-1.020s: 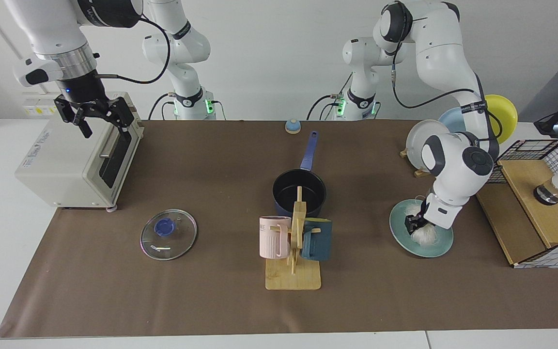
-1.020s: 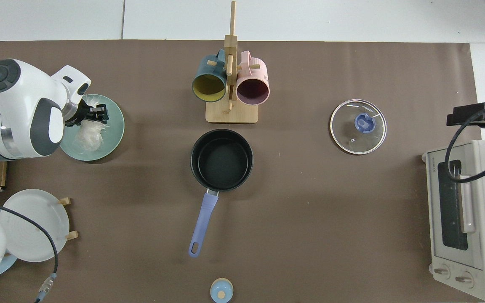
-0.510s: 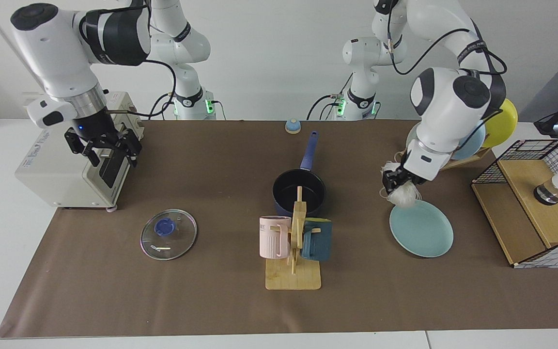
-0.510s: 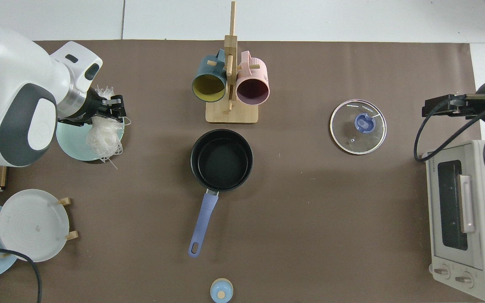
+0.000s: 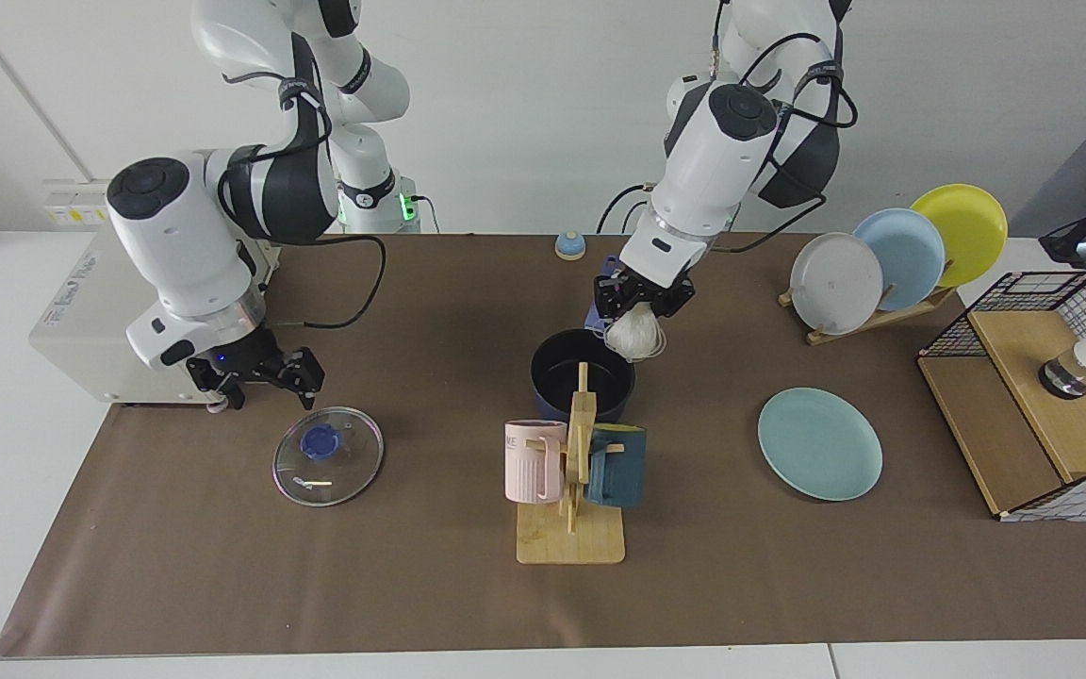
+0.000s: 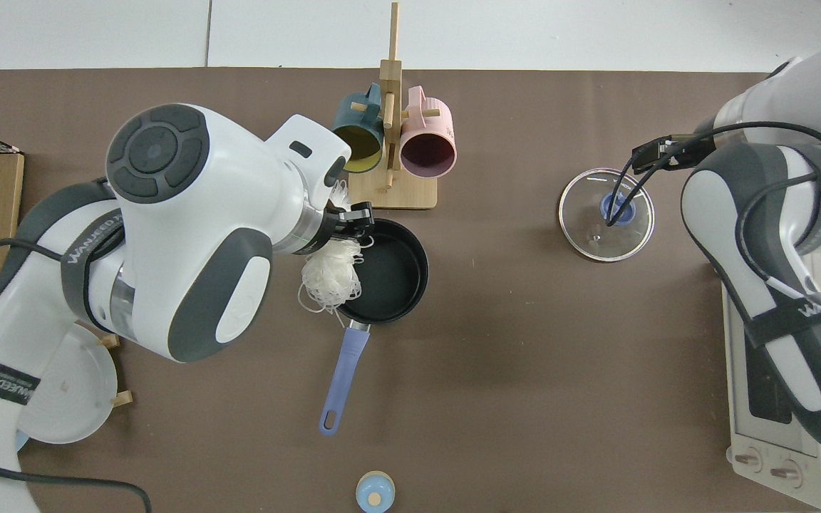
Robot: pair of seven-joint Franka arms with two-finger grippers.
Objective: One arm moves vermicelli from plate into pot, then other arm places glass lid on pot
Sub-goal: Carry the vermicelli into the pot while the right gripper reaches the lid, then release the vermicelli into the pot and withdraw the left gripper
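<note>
1. Stage of the task — the first step is judged well along but unfinished: the vermicelli [image 5: 635, 335] is off the plate [image 5: 820, 443] and is carried in the air at the pot [image 5: 583, 381], not yet released into it.
2. The left end effector [image 5: 644, 300] is seen above the far rim of the pot, near the root of the long blue handle; its fingers are clamped on the top of the noodle bundle, which hangs below them.
3. In the top view the vermicelli [image 6: 330, 279] is shown over the pot's rim on the handle side, some loose strands falling outside the rim line — a drop from here is judged likely to leave strands draped over the edge.
4. The right end effector [image 5: 256, 375] is held well above the bench beside the glass lid [image 5: 328, 455], its fingers apart and nothing between them; the lid is not touched.
5. Left to be done, by this judgement: release of the bundle into the pot, then the lifting of the glass lid by its blue knob and its placing on the pot.
6. Containers: the pot [image 6: 375, 270] shows a bare black inside; the plate is bare; the pink mug [image 5: 534, 460] and teal mug [image 5: 617, 466] on the wooden mug stand [image 5: 571, 536] show nothing inside in the top view.
</note>
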